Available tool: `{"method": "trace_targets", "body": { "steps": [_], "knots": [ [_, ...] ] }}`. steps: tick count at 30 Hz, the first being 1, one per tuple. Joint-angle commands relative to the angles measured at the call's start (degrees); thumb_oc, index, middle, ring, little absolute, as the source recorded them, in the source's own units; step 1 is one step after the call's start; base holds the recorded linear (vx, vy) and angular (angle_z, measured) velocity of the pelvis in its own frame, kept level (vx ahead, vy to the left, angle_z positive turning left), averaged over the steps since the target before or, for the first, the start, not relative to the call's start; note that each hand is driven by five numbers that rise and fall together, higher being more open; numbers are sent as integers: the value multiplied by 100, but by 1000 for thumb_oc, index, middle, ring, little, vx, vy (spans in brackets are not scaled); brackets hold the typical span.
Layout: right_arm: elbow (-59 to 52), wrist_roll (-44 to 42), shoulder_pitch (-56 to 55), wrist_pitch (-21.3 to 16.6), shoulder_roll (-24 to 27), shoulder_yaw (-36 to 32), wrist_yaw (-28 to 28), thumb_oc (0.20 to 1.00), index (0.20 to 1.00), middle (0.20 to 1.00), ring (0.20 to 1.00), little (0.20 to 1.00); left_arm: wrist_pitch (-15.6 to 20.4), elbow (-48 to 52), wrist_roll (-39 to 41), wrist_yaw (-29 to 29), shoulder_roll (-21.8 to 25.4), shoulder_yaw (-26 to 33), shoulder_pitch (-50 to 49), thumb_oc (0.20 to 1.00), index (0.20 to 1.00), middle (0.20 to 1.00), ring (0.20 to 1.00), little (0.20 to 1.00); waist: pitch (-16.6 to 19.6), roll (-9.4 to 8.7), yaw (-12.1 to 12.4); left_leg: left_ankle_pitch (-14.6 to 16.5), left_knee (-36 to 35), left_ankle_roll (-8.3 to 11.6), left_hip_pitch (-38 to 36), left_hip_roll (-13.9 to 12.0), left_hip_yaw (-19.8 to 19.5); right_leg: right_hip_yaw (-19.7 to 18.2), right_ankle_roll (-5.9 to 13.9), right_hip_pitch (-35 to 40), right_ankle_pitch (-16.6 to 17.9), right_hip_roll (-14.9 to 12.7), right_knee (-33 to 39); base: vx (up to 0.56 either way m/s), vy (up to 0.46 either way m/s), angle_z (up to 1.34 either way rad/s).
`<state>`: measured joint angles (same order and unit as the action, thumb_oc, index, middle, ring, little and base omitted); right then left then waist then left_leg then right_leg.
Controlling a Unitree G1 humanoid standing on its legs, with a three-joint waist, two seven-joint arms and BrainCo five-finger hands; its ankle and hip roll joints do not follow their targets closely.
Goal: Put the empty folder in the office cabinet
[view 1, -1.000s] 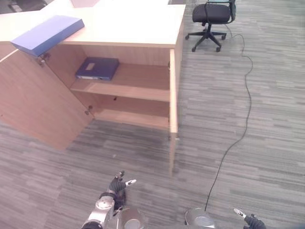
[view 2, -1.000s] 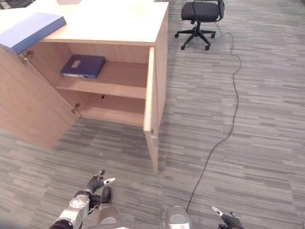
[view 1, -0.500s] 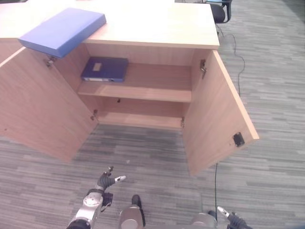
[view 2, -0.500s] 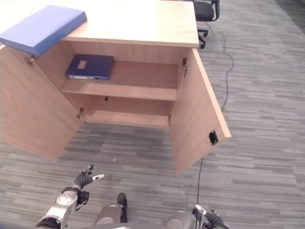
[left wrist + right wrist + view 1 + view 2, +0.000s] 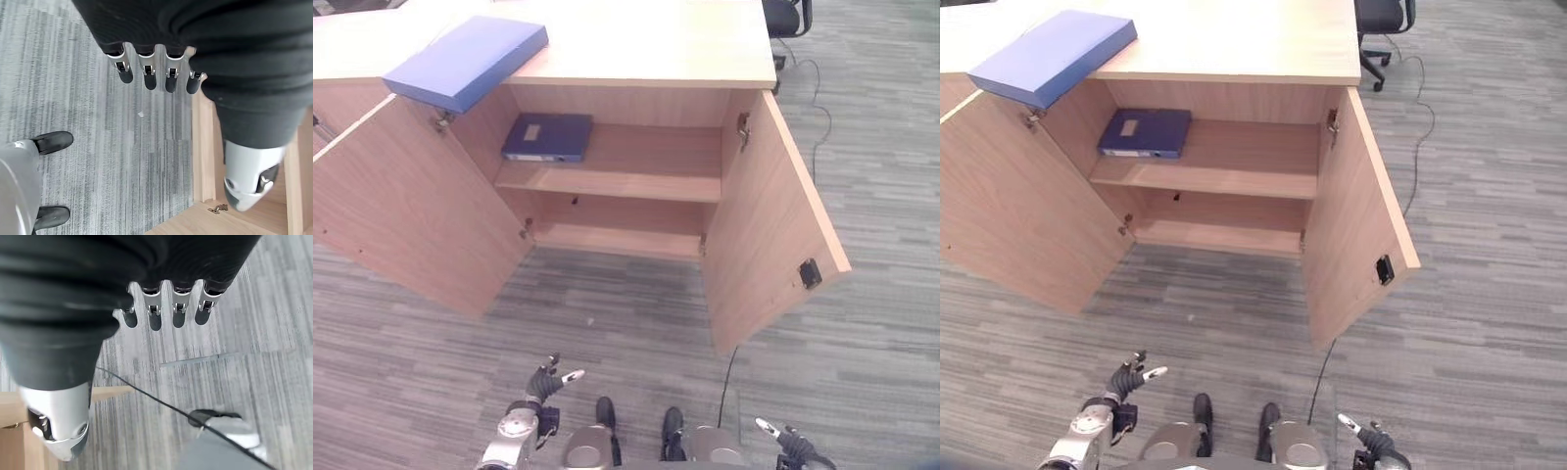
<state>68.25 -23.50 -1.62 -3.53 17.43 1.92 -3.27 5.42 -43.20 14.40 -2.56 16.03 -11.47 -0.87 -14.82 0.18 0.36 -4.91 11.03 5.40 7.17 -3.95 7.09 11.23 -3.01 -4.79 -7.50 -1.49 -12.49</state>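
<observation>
A light blue folder point(image 5: 468, 61) lies flat on the cabinet top point(image 5: 646, 44), at its left front corner and overhanging the edge a little. A dark blue folder point(image 5: 548, 136) lies on the left of the upper shelf point(image 5: 636, 166) inside the wooden cabinet, whose two doors stand wide. My left hand point(image 5: 540, 384) hangs low over the carpet in front of the cabinet, open, its fingers point(image 5: 149, 73) straight and holding nothing. My right hand point(image 5: 793, 446) is low at the right, also open, with straight fingers point(image 5: 166, 308) over bare carpet.
The left door point(image 5: 401, 215) swings out toward me on the left and the right door point(image 5: 773, 225) juts out on the right. A lower shelf point(image 5: 617, 240) sits under the upper one. A black office chair point(image 5: 785, 15) stands behind the cabinet's right end.
The whole view has shifted as the camera moved: the cabinet now shows head-on, with the right door's inner face in sight. Both hands stay low and open.
</observation>
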Motion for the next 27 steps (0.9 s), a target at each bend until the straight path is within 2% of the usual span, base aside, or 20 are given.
{"method": "trace_targets", "body": {
  "steps": [1, 3, 4, 5, 6, 7, 8, 9, 11, 12, 14, 19, 20, 21, 23, 25, 26, 27],
  "knots": [
    [57, 13, -74, -60, 280, -109, -53, 1000, 1000, 1000, 1000, 1000, 270, 351, 22, 82, 23, -108, 108, 1000, 1000, 1000, 1000, 1000, -107, 45, 12, 467, 919, 148, 105, -48, -170, -446, 502, 648, 150, -224, 587, 72, 98, -3],
    [126, -32, -136, -26, 295, -193, -51, 1000, 1000, 1000, 1000, 1000, 241, 342, 42, 51, -3, -97, 94, 1000, 1000, 1000, 1000, 1000, -83, 80, -14, 345, 711, 145, 132, -385, -187, -468, 530, 695, 22, -329, 506, 128, 187, -19],
    [187, 11, -186, 23, 312, -205, -14, 1000, 1000, 1000, 1000, 1000, 216, 343, 30, 51, -1, -78, 77, 1000, 1000, 1000, 1000, 1000, 2, 119, -30, 288, 241, 120, 10, -624, -276, -487, 564, 678, -87, -359, 439, 119, 163, 13],
    [188, 11, -189, 23, 314, -204, -12, 1000, 1000, 1000, 1000, 1000, 215, 345, 30, 50, -2, -79, 72, 1000, 1000, 1000, 1000, 1000, 1, 115, -29, 274, 206, 122, -15, -619, -270, -489, 562, 682, -96, -363, 431, 132, 169, 24],
    [210, 41, -201, 28, 320, -205, 0, 1000, 1000, 1000, 1000, 1000, 208, 339, 1, 50, 6, -78, 73, 1000, 1000, 1000, 1000, 1000, 46, 158, -29, 214, -119, 137, -96, -706, -411, -525, 592, 669, -131, -350, 393, 100, 133, 27],
    [229, 74, -212, 44, 335, -198, 5, 1000, 1000, 1000, 1000, 1000, 201, 331, -10, 40, 0, -79, 67, 1000, 1000, 1000, 1000, 1000, 67, 202, -15, 85, -395, 175, -136, -766, -592, -583, 609, 669, -177, -346, 348, 184, 277, 12],
    [266, 129, -221, 60, 384, -208, 1, 1000, 1000, 1000, 1000, 1000, 199, 304, -15, 12, -15, -68, 72, 1000, 1000, 1000, 1000, 1000, 73, 278, 10, -185, -864, 254, -135, -921, -934, -719, 664, 687, -289, -376, 249, 182, 294, 4],
    [270, 132, -206, 68, 404, -221, 2, 1000, 1000, 1000, 1000, 1000, 202, 261, -15, 1, -18, -63, 88, 1000, 1000, 1000, 1000, 1000, 82, 308, 22, -320, -986, 301, -56, -1025, -1023, -788, 716, 717, -331, -421, 227, 183, 304, 0],
    [282, 148, -214, 78, 418, -227, -15, 1000, 1000, 1000, 1000, 1000, 210, 206, -24, -7, -34, -66, 101, 1000, 1000, 1000, 1000, 1000, 81, 301, 34, -372, -1085, 328, 21, -1103, -1038, -843, 759, 752, -392, -496, 199, 124, 201, -2],
    [282, 144, -213, 104, 446, -238, -26, 1000, 1000, 1000, 1000, 1000, 217, 175, -27, -13, -38, -67, 102, 1000, 1000, 1000, 1000, 1000, 91, 305, 68, -420, -1194, 356, 162, -1245, -1058, -957, 836, 822, -441, -597, 174, 161, 254, -17],
    [269, 154, -208, 119, 457, -244, -23, 1000, 1000, 1000, 1000, 1000, 220, 162, -10, -23, -48, -58, 79, 1000, 1000, 1000, 1000, 1000, 120, 315, 124, -460, -1258, 401, 213, -1312, -1218, -1100, 917, 899, -482, -688, 155, 174, 271, -25],
    [325, 208, -162, 133, 446, -257, 26, 1000, 1000, 1000, 1000, 1000, 243, 109, 7, -16, -63, -61, 70, 1000, 1000, 1000, 1000, 1000, 255, 383, 172, -494, -1401, 490, 110, -1309, -1299, -1179, 1053, 1013, -477, -805, 222, 122, 199, -19],
    [305, 213, -163, 135, 416, -271, 44, 1000, 1000, 1000, 1000, 1000, 225, 77, -6, -1, -63, -85, 77, 1000, 1000, 1000, 1000, 1000, 304, 380, 178, -516, -1390, 524, 116, -1287, -1289, -1152, 1112, 1057, -454, -873, 271, 107, 298, 21],
    [278, 195, -182, 131, 359, -293, 51, 1000, 1000, 1000, 1000, 1000, 224, 101, -49, 19, -18, -143, 120, 1000, 1000, 1000, 1000, 1000, 353, 311, 186, -466, -1274, 537, 161, -1201, -1290, -1133, 1214, 1124, -339, -1052, 365, 142, 386, 34],
    [325, 175, -182, 159, 289, -318, 63, 1000, 1000, 1000, 1000, 1000, 239, 127, -122, 49, 34, -218, 180, 1000, 1000, 1000, 1000, 1000, 399, 216, 209, -309, -1081, 496, 243, -1020, -1271, -1118, 1317, 1190, -158, -1274, 465, 129, 339, 32],
    [271, 152, -136, 165, 190, -297, 108, 1000, 1000, 1000, 1000, 1000, 233, 161, -150, 82, 120, -258, 235, 1000, 1000, 1000, 1000, 1000, 443, 97, 217, -71, -854, 400, 297, -784, -1199, -1096, 1435, 1152, 128, -1513, 503, 120, 341, 26],
    [165, 112, -86, 161, 82, -228, 144, 1000, 1000, 1000, 1000, 1000, 235, 203, -132, 100, 201, -240, 262, 1000, 1000, 1000, 1000, 1000, 437, 2, 226, 132, -688, 270, 324, -596, -1088, -1159, 1473, 1008, 425, -1681, 403, 111, 472, 13],
    [-23, 56, 33, 122, -26, -155, 151, 1000, 1000, 1000, 1000, 1000, 206, 233, -120, 104, 273, -202, 273, 1000, 1000, 1000, 1000, 1000, 383, -40, 244, 262, -642, 109, 279, -458, -959, -1233, 1475, 766, 899, -1807, 34, 71, 369, 6]
  ]
}}
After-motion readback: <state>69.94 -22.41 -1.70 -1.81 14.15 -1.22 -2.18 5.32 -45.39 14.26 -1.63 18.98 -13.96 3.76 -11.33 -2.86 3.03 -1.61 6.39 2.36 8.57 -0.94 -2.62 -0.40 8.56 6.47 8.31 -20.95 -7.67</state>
